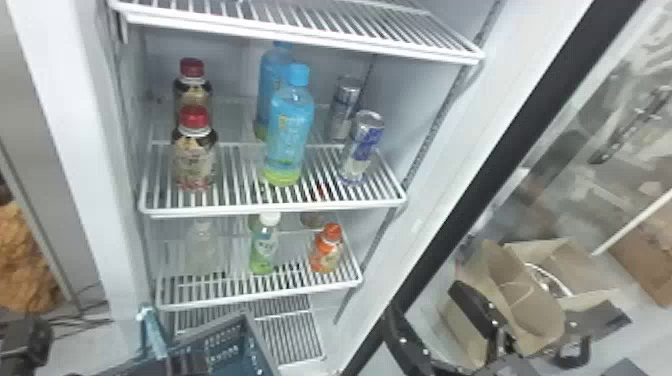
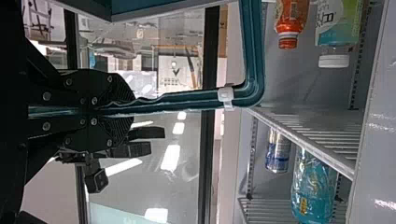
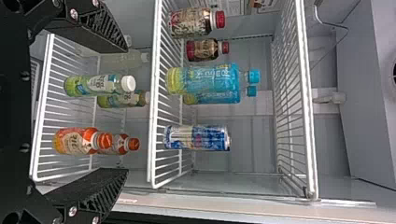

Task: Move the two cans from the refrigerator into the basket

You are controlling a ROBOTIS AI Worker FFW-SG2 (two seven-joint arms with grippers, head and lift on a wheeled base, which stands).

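Gripping the basket handle (image 1: 153, 336), our left gripper (image 1: 184, 366) sits at the head view's seven o'clock; our right gripper (image 1: 425, 300) gapes at five; two cans (image 1: 363, 147) stand at one.

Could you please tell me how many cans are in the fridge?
2: the front can stands near the right front of the shelf, right of the blue bottles; the rear can stands behind it. More may be hidden behind bottles.

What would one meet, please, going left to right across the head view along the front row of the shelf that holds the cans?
Red-capped bottle, blue-capped bottle, silver-and-blue can.
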